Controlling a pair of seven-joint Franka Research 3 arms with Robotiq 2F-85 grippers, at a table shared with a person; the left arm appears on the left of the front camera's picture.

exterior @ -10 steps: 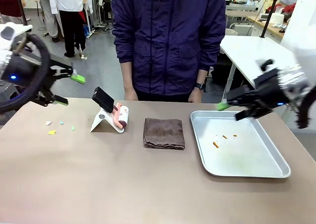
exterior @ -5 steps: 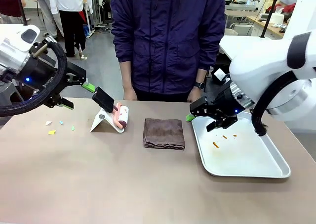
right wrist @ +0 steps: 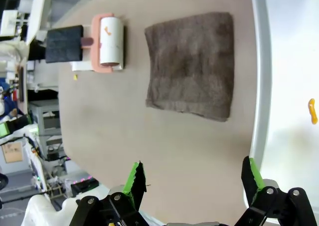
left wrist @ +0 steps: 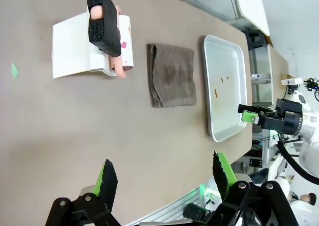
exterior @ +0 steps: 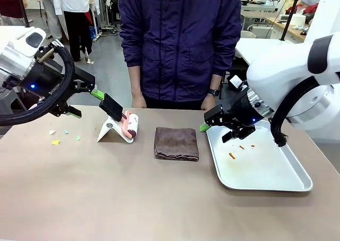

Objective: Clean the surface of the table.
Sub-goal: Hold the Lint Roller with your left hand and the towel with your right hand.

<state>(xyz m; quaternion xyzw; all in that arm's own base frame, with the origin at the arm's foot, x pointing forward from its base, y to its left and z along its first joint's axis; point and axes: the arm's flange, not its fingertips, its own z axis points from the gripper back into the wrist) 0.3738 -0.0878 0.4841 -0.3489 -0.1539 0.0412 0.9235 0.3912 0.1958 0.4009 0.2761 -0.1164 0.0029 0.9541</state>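
Taupe bench [exterior: 133, 198] looks stiff, smooth; our left tool [exterior: 86, 104] and right tool [exterior: 215, 132] gape empty; we'd grasp the cloth [exterior: 176, 142].

We log: table [exterior: 106, 188] matte taupe-brown; towel [exterior: 176, 143] dk brown; tray [exterior: 265, 169] silver w/ orange crumbs [exterior: 232, 156]; lint roller [exterior: 131, 126] pink/white, blk handle; scraps [exterior: 56, 142] yellow, green, white.

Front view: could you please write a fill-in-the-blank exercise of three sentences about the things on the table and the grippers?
1. The folded cloth lies between the lint roller and the metal ____.
2. The few small crumbs are ____ in colour.
3. The left gripper and the right gripper both have their jaws ____.
Missing words: tray; orange; open.
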